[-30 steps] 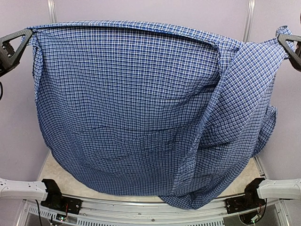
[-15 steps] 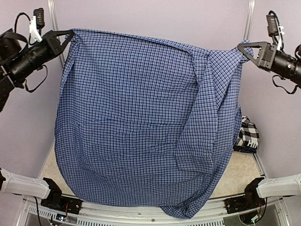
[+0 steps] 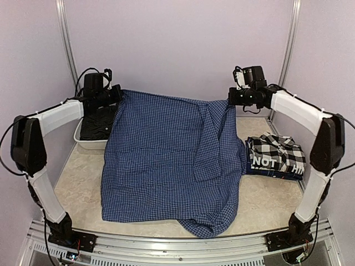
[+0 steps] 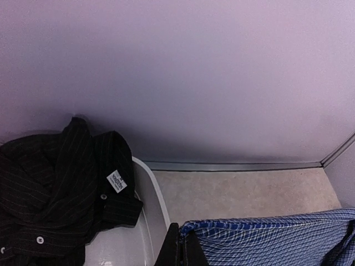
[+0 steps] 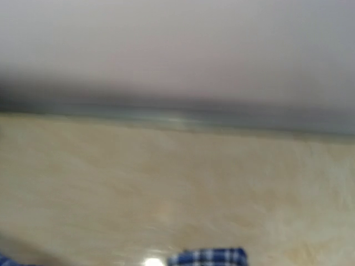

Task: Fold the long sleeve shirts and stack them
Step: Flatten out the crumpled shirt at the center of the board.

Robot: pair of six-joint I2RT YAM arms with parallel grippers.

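The blue fine-check shirt (image 3: pixel 161 155) is stretched between my grippers over the table, its near hem bunched at the front edge. My left gripper (image 3: pixel 118 95) is shut on its far left corner, seen as a blue edge (image 4: pixel 266 238) beside my fingers (image 4: pixel 178 252). My right gripper (image 3: pixel 231 101) holds the far right corner well above the table. The right wrist view is blurred, with only a scrap of blue cloth (image 5: pixel 208 257) and no fingers visible. The black-and-white check shirt (image 3: pixel 275 157) with white lettering lies folded at the right. The black shirt (image 3: pixel 99 123) (image 4: pixel 50 183) lies crumpled in a bin.
A white bin (image 3: pixel 81 141) (image 4: pixel 150 188) stands at the back left, touching the blue shirt's left edge. The purple back wall is close behind both grippers. Bare table (image 3: pixel 77 188) shows at the front left and in front of the folded shirt.
Both arms swung away from the camera and down to the back of the table. The blue shirt went from hanging in the air to being lowered over the table, its far edge still in the air.
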